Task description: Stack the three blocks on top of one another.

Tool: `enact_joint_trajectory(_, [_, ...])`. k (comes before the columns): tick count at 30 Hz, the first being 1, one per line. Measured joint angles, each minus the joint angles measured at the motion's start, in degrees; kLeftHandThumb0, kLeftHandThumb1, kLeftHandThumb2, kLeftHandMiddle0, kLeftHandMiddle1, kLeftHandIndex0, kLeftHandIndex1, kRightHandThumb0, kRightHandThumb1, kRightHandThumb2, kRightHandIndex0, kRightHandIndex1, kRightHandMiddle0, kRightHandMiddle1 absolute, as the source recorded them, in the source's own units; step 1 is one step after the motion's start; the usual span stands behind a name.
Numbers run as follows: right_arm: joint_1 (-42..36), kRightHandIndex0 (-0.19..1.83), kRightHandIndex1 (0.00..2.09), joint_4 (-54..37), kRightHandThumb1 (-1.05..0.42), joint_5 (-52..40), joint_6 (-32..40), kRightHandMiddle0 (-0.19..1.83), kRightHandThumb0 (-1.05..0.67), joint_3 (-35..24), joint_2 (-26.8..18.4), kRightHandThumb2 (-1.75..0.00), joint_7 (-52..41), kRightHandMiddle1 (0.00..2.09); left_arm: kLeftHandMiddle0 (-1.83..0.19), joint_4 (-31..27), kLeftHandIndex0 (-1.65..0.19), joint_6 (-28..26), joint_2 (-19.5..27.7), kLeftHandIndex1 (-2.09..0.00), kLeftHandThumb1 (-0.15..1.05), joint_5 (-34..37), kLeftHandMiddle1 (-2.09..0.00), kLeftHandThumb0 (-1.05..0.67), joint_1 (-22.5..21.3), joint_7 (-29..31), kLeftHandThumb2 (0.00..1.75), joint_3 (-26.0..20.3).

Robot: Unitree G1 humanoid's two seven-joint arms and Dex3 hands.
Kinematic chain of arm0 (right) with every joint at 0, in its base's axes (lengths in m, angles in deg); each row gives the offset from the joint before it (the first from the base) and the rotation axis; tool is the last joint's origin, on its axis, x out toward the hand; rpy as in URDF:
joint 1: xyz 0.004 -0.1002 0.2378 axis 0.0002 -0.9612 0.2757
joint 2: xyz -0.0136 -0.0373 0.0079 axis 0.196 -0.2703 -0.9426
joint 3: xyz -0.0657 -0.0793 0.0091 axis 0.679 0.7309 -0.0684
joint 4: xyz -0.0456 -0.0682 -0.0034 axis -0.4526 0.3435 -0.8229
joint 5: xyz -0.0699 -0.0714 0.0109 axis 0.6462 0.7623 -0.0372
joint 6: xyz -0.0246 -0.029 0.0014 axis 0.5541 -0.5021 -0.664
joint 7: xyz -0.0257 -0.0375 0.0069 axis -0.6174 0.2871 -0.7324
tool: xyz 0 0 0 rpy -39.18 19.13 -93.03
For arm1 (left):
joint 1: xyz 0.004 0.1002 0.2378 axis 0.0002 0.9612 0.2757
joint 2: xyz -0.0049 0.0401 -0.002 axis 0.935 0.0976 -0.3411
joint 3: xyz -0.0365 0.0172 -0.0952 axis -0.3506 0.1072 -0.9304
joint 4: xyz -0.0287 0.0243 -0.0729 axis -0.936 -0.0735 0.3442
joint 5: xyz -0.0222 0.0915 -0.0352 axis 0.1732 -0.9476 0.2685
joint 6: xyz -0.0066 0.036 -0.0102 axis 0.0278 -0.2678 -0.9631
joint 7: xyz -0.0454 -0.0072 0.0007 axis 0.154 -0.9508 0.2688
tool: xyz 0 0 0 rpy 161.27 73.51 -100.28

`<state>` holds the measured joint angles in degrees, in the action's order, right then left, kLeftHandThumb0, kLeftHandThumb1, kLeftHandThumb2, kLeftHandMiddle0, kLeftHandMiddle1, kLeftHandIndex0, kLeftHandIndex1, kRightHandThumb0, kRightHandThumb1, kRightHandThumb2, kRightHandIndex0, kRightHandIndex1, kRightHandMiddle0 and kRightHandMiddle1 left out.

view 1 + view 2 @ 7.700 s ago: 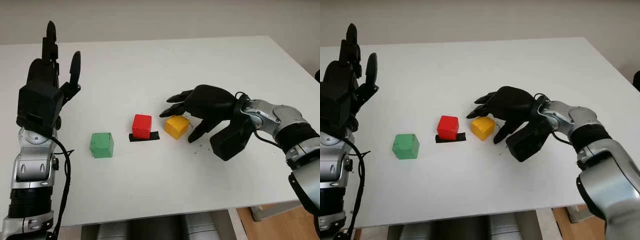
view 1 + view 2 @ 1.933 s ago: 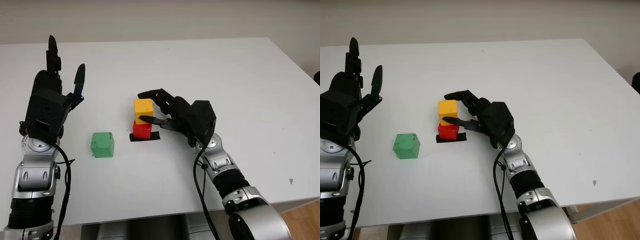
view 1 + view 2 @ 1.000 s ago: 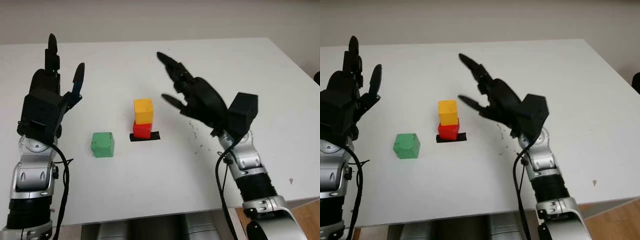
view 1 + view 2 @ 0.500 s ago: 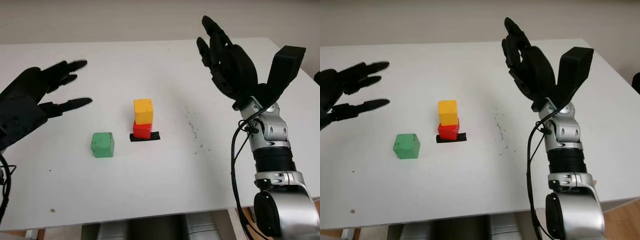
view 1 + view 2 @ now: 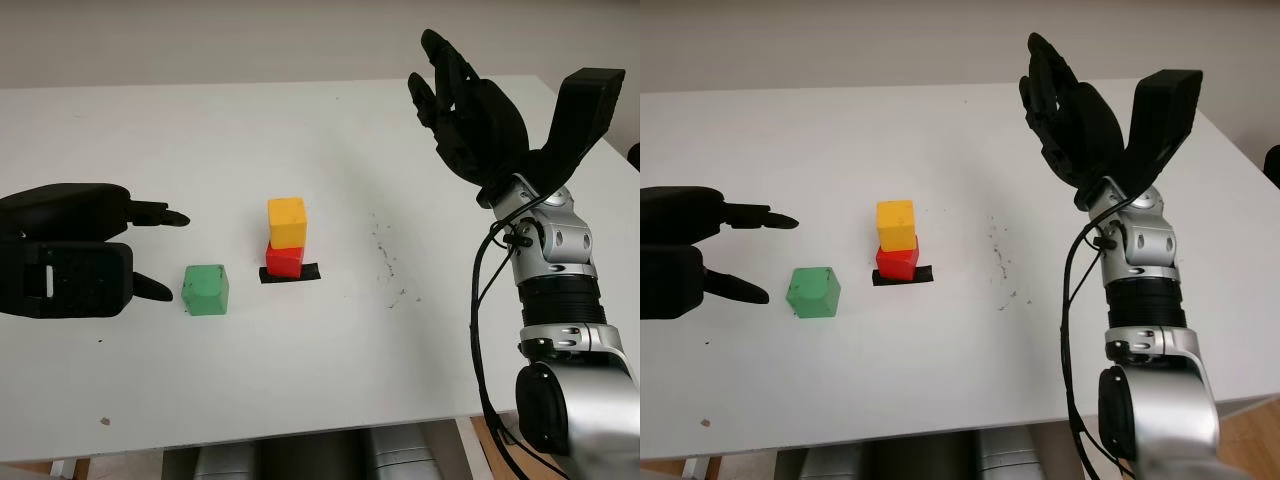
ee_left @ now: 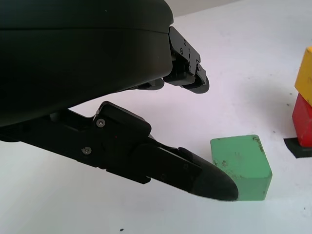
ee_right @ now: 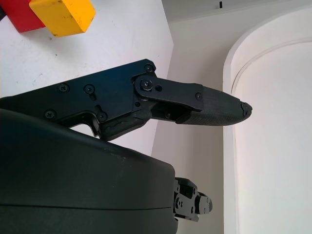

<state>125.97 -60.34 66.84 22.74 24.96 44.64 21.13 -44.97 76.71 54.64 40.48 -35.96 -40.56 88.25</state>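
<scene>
A yellow block sits on a red block, which stands on a strip of black tape near the table's middle. A green block lies alone on the table to their left. My left hand is low at the left, open, its fingertips just short of the green block and apart from it. My right hand is raised high at the right, open and holding nothing. The yellow block and red block also appear in the right wrist view.
The white table spreads all around the blocks. A few dark specks lie on it right of the stack. The table's right edge runs behind my right arm.
My left hand has dropped and turned toward the green block, its fingers now close to it. My right hand has drawn well up and right. The yellow block has moved from beside the red block onto it; the other blocks have not moved.
</scene>
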Motion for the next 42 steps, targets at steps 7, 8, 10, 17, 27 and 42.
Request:
enact_joint_trajectory(7, [-0.05,-0.1,0.06,-0.14,-1.05,0.65,-0.02,-0.1,-0.75,0.27,0.0,-0.61,0.54,0.1,-0.1,0.27,-0.23,1.3,-2.35,-0.09,1.0,-2.52,-0.04,-0.91,-0.23,0.26,0.06,2.89])
enact_joint_trajectory(8, [-0.05,-0.1,0.06,-0.22,-1.05,0.73,0.0,-0.1,-0.75,0.27,0.0,-0.61,0.75,0.1,-0.1,0.29,-0.23,1.31,-2.43,-0.09,0.99,-2.04,-0.04,-0.92,-0.24,0.73,0.06,2.89])
enact_joint_trajectory(10, [-0.12,-0.1,0.06,-0.54,-1.05,1.01,0.06,-0.1,-0.74,0.28,0.0,-0.61,1.25,0.1,-0.08,0.28,-0.22,0.84,-2.56,-0.08,0.98,-1.27,-0.04,-0.92,-0.26,1.76,0.05,2.86])
enact_joint_trajectory(17, [-0.33,-0.08,0.06,-1.56,-1.05,1.25,0.45,-0.07,-0.74,0.5,0.0,-0.6,1.81,0.1,-0.08,-0.8,-0.23,-0.32,-3.45,-0.07,0.98,-0.1,-0.05,-0.91,-0.24,2.73,0.05,2.64])
enact_joint_trajectory(27, [-0.34,-0.07,0.06,-1.76,-1.05,2.18,0.49,-0.05,-0.75,0.63,0.0,-0.6,1.61,0.09,-0.11,-1.18,-0.31,1.39,-3.99,-0.1,0.97,-2.74,-0.06,-0.89,0.29,0.09,0.05,2.67])
enact_joint_trajectory(42, [-0.8,-0.09,0.05,-2.57,-1.05,1.93,1.89,-0.06,-0.74,0.61,0.0,-0.62,0.79,0.07,-0.16,-0.92,-0.39,4.83,-6.95,-0.14,0.97,-8.57,-0.06,-0.87,3.02,-3.44,0.06,4.21])
